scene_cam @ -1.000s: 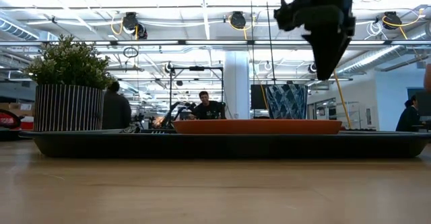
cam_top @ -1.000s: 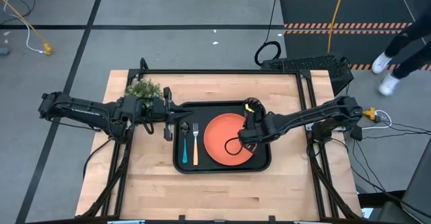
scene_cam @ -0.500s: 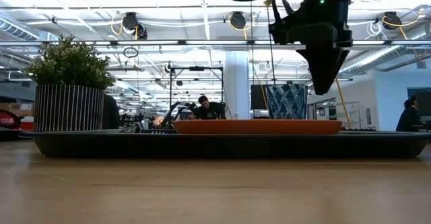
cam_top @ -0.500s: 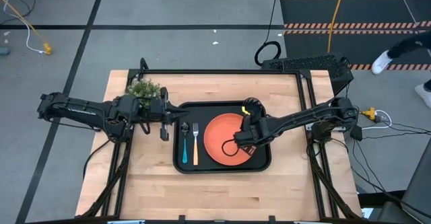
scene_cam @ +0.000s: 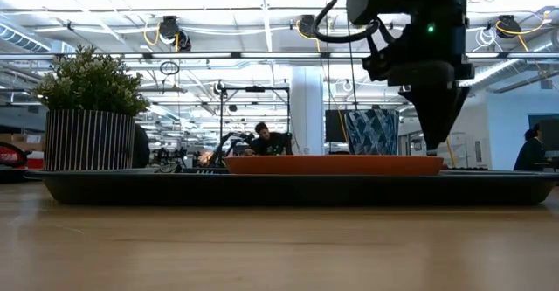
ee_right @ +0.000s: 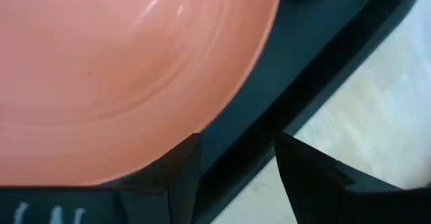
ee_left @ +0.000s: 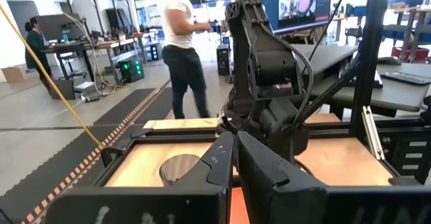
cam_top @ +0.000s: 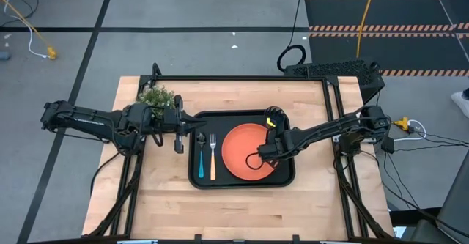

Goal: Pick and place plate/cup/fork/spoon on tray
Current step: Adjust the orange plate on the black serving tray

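Note:
The orange plate (cam_top: 245, 152) lies flat on the right half of the black tray (cam_top: 198, 182). On the tray's left half the tan-handled fork (cam_top: 213, 160) and the blue-handled spoon (cam_top: 201, 162) lie side by side. My right gripper (ee_right: 236, 177) points down, open, low over the plate's near right edge (ee_right: 222, 103); nothing is between its fingers. My left gripper (ee_left: 234, 146) is shut, level, above the tray's far left corner. The cup shows in the high view at the tray's far right corner, partly behind my right arm.
A potted green plant (cam_top: 155, 97) in a striped pot stands at the table's far left, beside my left arm. In the low view a blue-patterned vessel (scene_cam: 373, 132) shows behind the plate. Bare wood (cam_top: 242, 211) lies along the near edge. People stand in the room beyond.
My right gripper has come down toward the plate's near right edge, still pointing down. The plate, fork and spoon have stayed put.

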